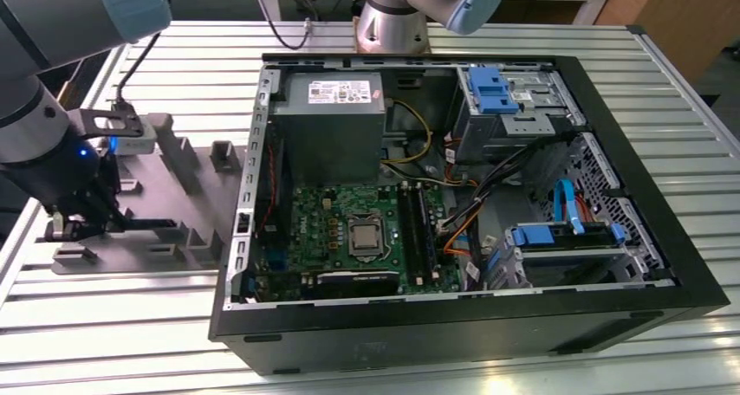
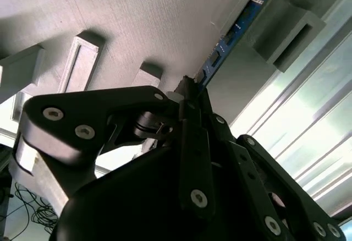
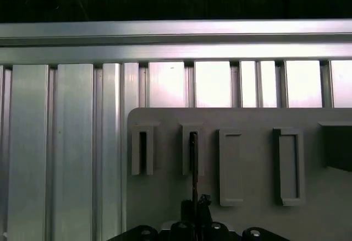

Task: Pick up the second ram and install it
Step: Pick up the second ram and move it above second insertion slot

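A slatted aluminium bench (image 1: 104,326) carries everything. An open black computer case (image 1: 463,330) lies on its side over the bench's middle and towards the exterior view's right edge, with a green motherboard (image 1: 335,230) and long black memory slots (image 1: 418,230) showing inside it. Beside the case, near the bench's edge on the exterior view's left, lies a grey plastic tray (image 1: 173,183) with raised blocks. The robot arm (image 1: 35,109) reaches down over that tray, and its gripper (image 1: 83,226) hangs low at the tray's outer side, well apart from the case. In both wrist views the gripper (image 2: 190,89) (image 3: 195,211) has its dark fingers (image 2: 193,142) pinched together on the near end of the second ram (image 2: 234,32) (image 3: 193,161), a thin blue-green stick seen edge-on. The stick's far end sits in the groove of a raised slotted block (image 2: 286,26) (image 3: 186,153) of the tray, so the stick is at the tray and not at the motherboard. Other slotted blocks stand in a row beside it.
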Robot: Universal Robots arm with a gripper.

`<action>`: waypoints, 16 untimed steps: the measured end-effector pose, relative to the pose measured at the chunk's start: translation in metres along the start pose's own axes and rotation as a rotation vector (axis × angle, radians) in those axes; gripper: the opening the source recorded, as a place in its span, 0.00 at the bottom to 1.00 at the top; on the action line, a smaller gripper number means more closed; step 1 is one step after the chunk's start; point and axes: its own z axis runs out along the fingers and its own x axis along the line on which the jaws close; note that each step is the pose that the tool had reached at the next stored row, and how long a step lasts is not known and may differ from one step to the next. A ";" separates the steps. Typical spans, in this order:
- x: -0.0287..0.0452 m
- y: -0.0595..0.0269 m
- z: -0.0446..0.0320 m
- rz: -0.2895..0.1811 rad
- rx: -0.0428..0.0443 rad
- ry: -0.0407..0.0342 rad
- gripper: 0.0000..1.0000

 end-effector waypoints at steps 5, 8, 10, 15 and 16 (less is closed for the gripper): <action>-0.0003 0.0003 -0.0113 0.000 -0.0001 -0.0001 0.14; -0.0004 0.0004 -0.0133 0.000 0.0001 -0.0002 0.14; -0.0004 0.0004 -0.0134 0.000 0.0001 -0.0003 0.14; -0.0004 0.0004 -0.0136 0.000 -0.0001 -0.0001 0.14; -0.0004 0.0004 -0.0136 0.000 -0.0001 -0.0001 0.14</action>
